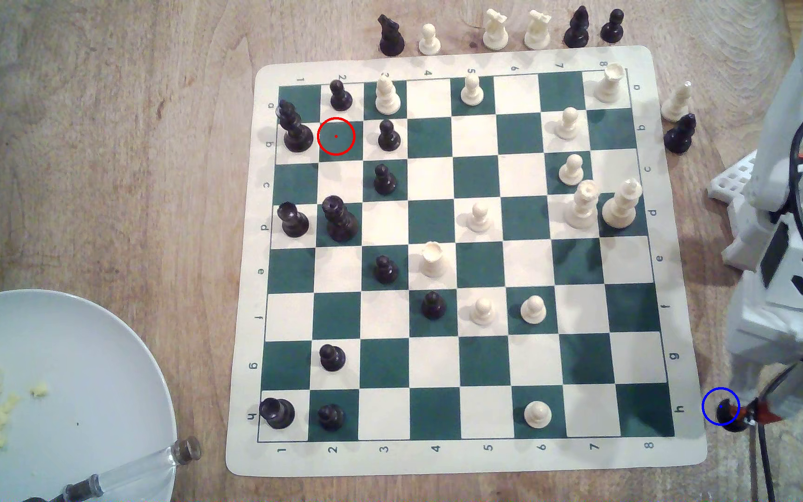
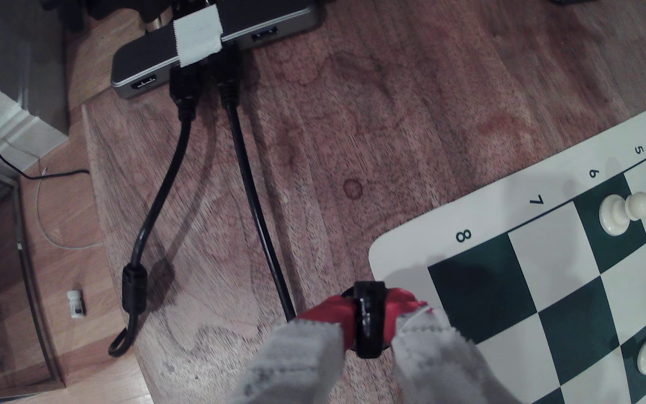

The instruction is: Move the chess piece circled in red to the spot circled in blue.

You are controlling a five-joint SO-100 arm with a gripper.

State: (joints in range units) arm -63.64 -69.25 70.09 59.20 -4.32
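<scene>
At the exterior view's left we are seeing a pale plate (image 1: 100, 347) with yellow crumbs lying near its middle and a glass tube (image 1: 148, 466) resting across its lower rim. Moving rightward, we are looking at the chess mat (image 1: 457, 463) on the wooden table (image 1: 100, 145); the red ring (image 1: 336, 136) is sitting on a green square near the mat's far left corner, and that square is standing bare, between a tall black piece (image 1: 293, 128) and a black pawn (image 1: 388, 136). Further right, white pawns are standing scattered, one (image 1: 537, 414) in the near row. Beyond the mat's near right corner, the blue ring (image 1: 720, 406) is lying over bare wood, and the black chess piece (image 1: 726, 413) is showing dark inside it. Our gripper (image 1: 747, 415) is reaching in from the right, its red-tipped fingers (image 1: 762, 416) right against the piece. In the wrist view the gripper (image 2: 368, 322) is pinching the black chess piece (image 2: 369, 318) between both red pads (image 2: 329, 312), just off the mat's corner by the numeral 8. Whether the base is touching the wood, we cannot tell. Two black cables (image 2: 247, 175) are running across the table to a grey hub (image 2: 212, 46).
</scene>
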